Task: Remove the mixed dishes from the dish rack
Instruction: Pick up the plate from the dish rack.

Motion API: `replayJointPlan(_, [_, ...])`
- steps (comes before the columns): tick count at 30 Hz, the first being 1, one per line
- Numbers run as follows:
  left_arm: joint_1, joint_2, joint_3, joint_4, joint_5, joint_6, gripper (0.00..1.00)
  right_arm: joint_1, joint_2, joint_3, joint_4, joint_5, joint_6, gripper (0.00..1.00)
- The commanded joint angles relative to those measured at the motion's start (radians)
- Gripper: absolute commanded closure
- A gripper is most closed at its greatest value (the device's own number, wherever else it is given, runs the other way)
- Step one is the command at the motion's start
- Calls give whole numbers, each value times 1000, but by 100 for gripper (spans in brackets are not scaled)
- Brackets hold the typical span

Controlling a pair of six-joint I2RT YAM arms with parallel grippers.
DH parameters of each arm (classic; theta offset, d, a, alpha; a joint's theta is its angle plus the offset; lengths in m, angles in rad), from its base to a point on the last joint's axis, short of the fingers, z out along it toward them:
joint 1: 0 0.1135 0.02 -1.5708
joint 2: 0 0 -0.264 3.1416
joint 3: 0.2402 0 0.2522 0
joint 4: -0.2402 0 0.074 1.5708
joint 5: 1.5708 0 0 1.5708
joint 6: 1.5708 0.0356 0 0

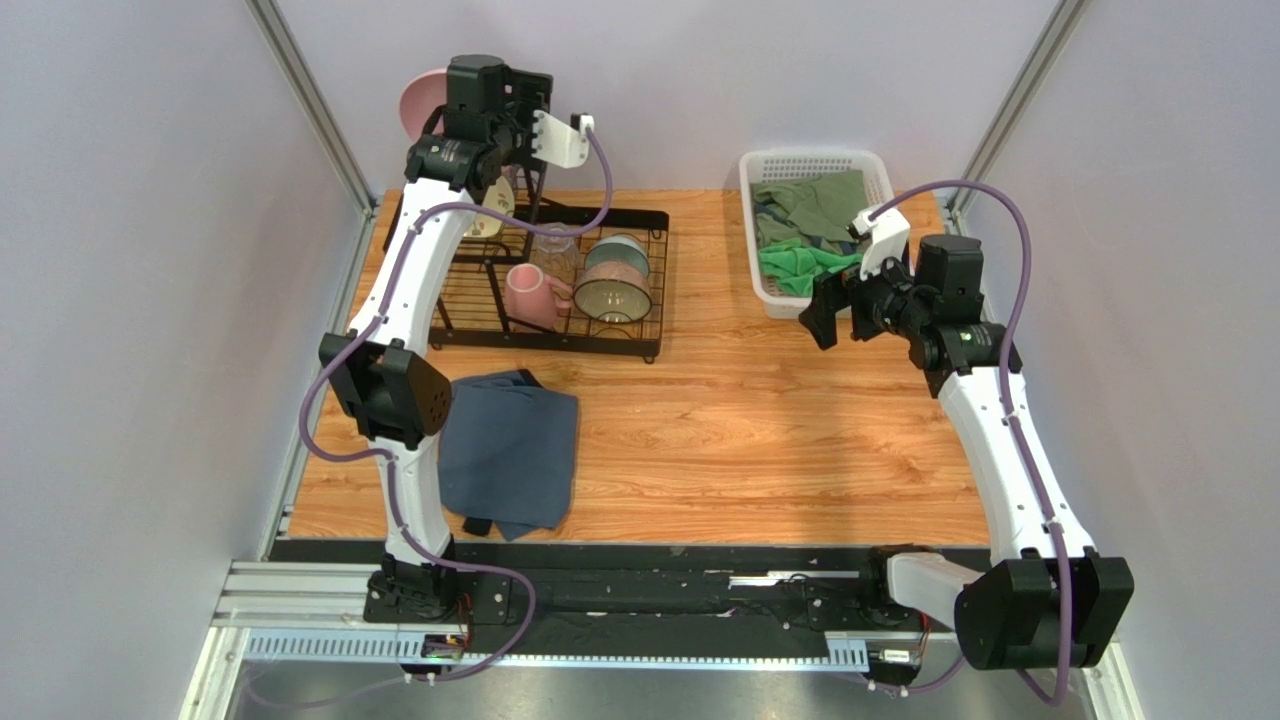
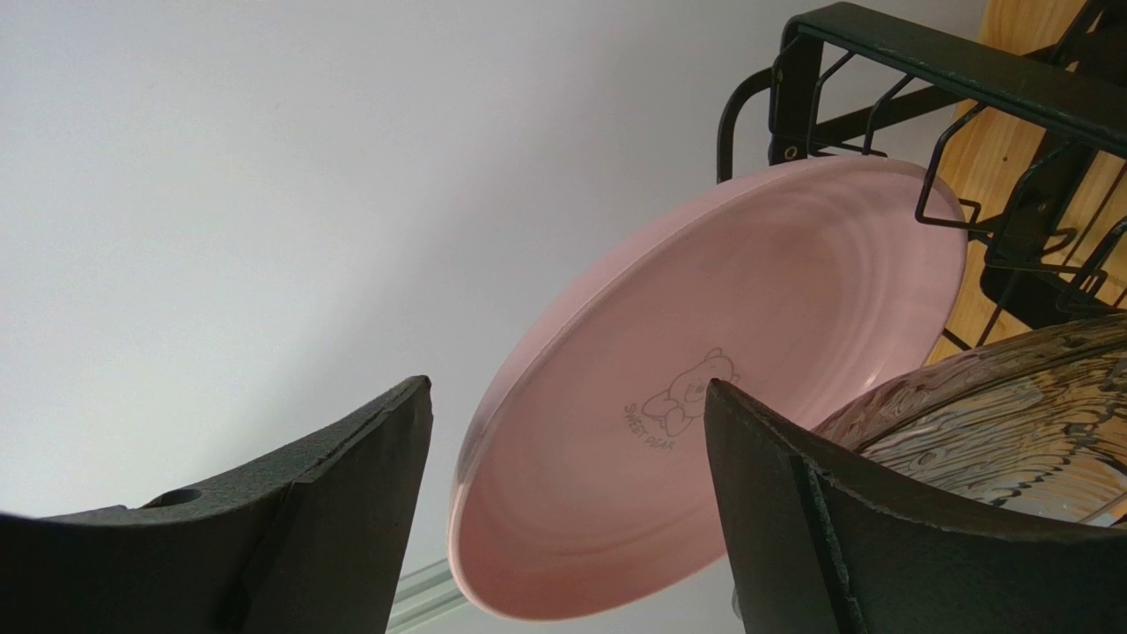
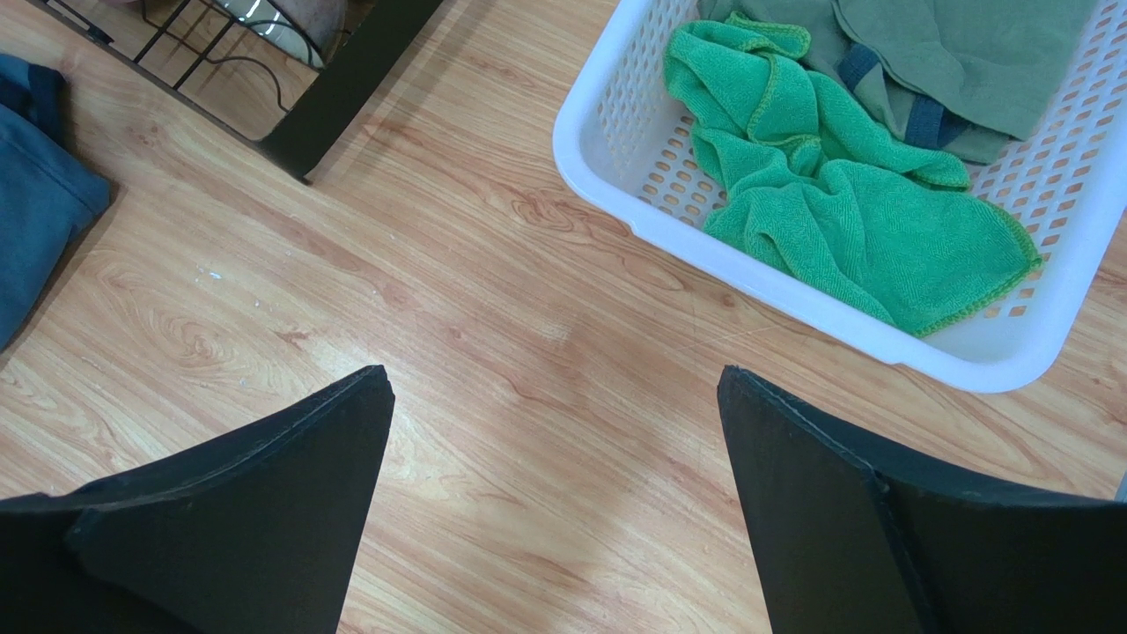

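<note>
The pink plate stands on edge in the upper shelf of the black wire rack, and a smaller plate sits just beside it. The likely trouble is a poor bite on that thin, glossy rim. An off-centre pinch could let the plate twist or slip. A crooked lift could catch the rim on the wires or knock the smaller plate, and anything dropped would fall towards the mug and bowl on the lower tray.

The left tool is spread wide and grips nothing, with the plate's upper rim showing in the gap between its fingers. The right tool is fully spread and empty. It hangs over the counter near the white basket, well apart from the rack.
</note>
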Motion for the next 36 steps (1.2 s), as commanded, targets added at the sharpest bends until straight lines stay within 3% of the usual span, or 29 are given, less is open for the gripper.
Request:
replayJointPlan(1, [-3,8,47,36,-24,48,18,-5,-11,-8,42,-13,-9,0])
replayJointPlan(8, [-5,15,44,73,-40,63,28,-5,-18,-13,42,-11,-12,0])
replayJointPlan(20, [-5,23,35,136,-44,101,35,-6,-27,-22,44,-7,-12,0])
replayJointPlan(36, [-5,8,33,148,-52,100,66,-12,-47,-36,44,-5,-12,0])
